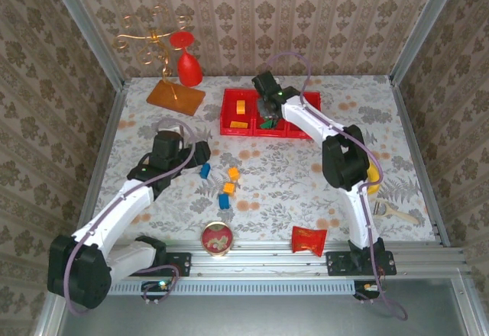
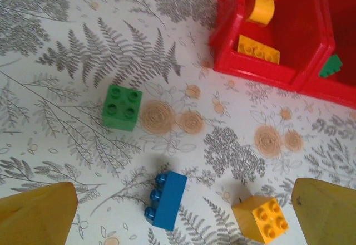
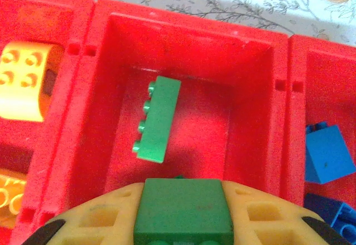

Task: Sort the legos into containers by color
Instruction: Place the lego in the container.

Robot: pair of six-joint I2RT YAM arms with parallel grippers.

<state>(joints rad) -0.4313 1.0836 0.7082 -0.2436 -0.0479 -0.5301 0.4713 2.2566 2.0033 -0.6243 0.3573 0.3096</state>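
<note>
The right claw (image 1: 267, 107) is clamped on a green block (image 3: 183, 207) whose lower edge is cut off in the wrist view. It hangs over the middle of three joined red bins (image 1: 233, 131). Seen from above, that arm covers much of the middle and right bins. The left claw (image 1: 197, 153) gapes wide with nothing in it, its yellow fingers (image 2: 39, 214) only partly in frame above the tabletop (image 1: 306, 183). The left bin holds two yellow blocks (image 3: 22, 81), the middle bin one long green block (image 3: 157, 118), and the right bin at least two blue blocks (image 3: 329, 155), the lower one clipped by the frame. Loose on the tabletop lie two more blue pieces (image 1: 205, 170), two orange pieces (image 1: 234, 172) and one square green piece (image 2: 122, 107). A yellow thing (image 1: 374, 174) behind the right arm is too hidden to name. The tabletop is white with grey ferns and orange flowers, and also carries a round tin (image 1: 217, 238), a red packet (image 1: 309, 239) and a gold wire stand (image 1: 153, 38). Beige patterned wallpaper (image 1: 267, 15) lines the walls.
</note>
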